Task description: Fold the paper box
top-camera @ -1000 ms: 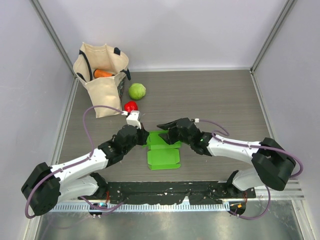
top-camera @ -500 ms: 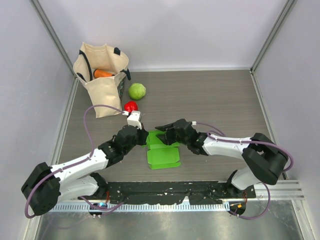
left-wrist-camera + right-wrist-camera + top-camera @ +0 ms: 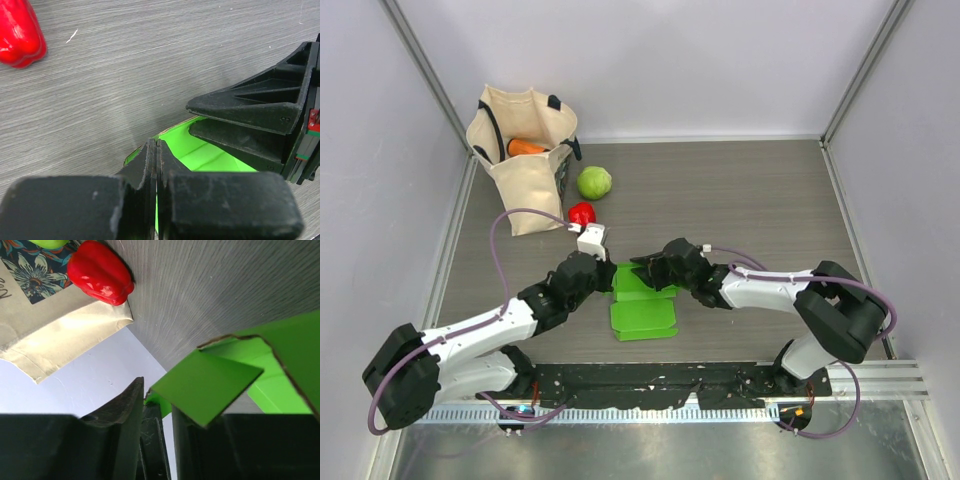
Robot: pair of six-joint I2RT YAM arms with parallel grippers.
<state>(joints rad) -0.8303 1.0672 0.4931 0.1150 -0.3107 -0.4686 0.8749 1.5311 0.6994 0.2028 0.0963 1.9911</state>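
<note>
The paper box (image 3: 644,312) is a bright green card lying on the grey table between the two arms, with its far flaps raised. My left gripper (image 3: 606,276) is at its far left edge. In the left wrist view the gripper (image 3: 156,146) is shut on the thin edge of the green card (image 3: 210,156). My right gripper (image 3: 647,270) is over the far part of the box. In the right wrist view the gripper (image 3: 157,396) has its jaws closed to a narrow gap on a raised green flap (image 3: 205,385).
A red pepper (image 3: 581,213) lies just beyond the left gripper. A round pale-green vegetable (image 3: 594,182) sits behind it. A cream tote bag (image 3: 525,150) holding a carrot (image 3: 527,147) stands at the back left. Walls enclose the table.
My right gripper has come down a little over the far part of the box. The box has slid slightly left. My left gripper has stayed on its edge.
</note>
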